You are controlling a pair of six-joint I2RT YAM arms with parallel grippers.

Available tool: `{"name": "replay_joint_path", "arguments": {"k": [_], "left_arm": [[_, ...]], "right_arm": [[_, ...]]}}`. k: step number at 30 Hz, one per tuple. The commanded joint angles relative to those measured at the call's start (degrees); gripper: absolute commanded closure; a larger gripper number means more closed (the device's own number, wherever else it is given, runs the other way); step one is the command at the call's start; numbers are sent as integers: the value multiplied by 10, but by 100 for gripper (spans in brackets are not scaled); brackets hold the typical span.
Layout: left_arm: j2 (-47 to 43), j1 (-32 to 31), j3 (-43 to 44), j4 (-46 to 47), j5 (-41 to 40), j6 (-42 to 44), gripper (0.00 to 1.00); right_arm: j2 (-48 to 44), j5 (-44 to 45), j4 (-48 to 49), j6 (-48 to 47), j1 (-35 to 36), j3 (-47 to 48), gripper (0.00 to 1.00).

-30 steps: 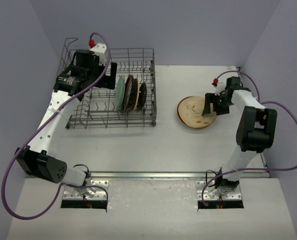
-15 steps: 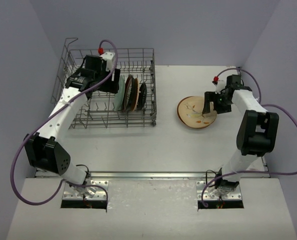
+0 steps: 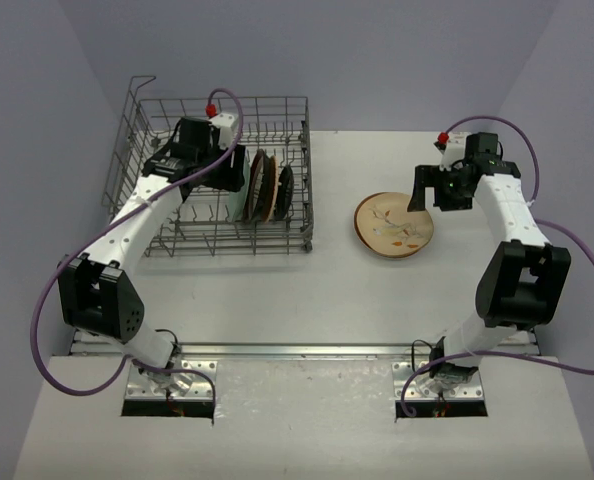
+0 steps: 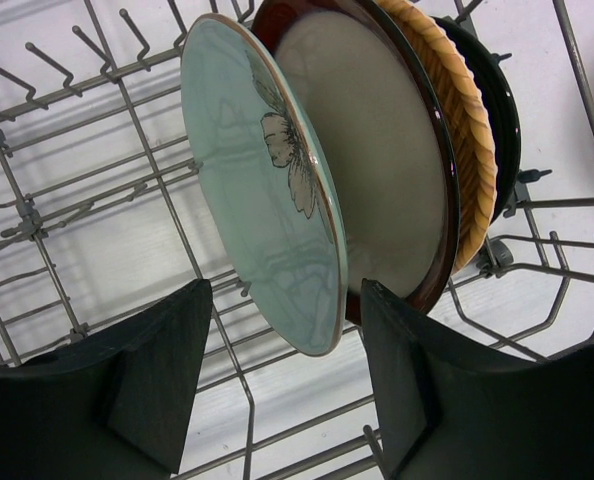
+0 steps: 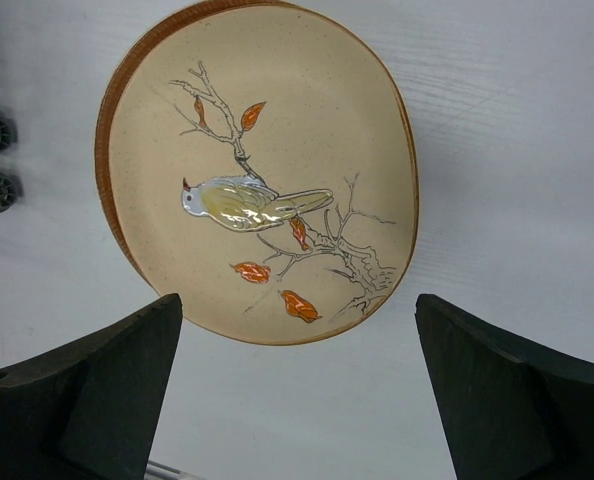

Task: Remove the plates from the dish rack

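Left wrist view: the left gripper [image 4: 277,390], jaws spread and empty, lines up on the rim of the pale green plate [image 4: 262,190], which stands edge-on, leftmost in the dish rack [image 4: 22,215].

We record a white table [image 3: 307,290] with a matt top. Plain pale lavender walls [image 3: 307,50] close it in behind and on both sides. A metal strip [image 3: 307,350] runs along the table's near edge, and a speckled off-white board [image 3: 307,440] adjoins it. Lighting appears even; we cannot tell its source.
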Motion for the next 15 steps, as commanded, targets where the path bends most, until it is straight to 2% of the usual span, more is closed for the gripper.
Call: {"name": "replay_joint_path", "arguments": {"k": [1,2,6,11,15], "left_arm": [[-18,-19,-2,34,-18,3,43],[-17,-28,-1,34,-20,7,44],[-4,-67,1,39,-111,21,45],[38,-69,18,33,-172,15,57],[77,-67,32,34,-182,10,63]], "right_arm": [[-24,-12,-7,8,3,24,1],[-26,-8,-7,9,3,24,1],[-33,18,-7,41,3,33,1],[-51,28,-10,49,3,41,1],[-63,25,-14,52,3,41,1]]}}
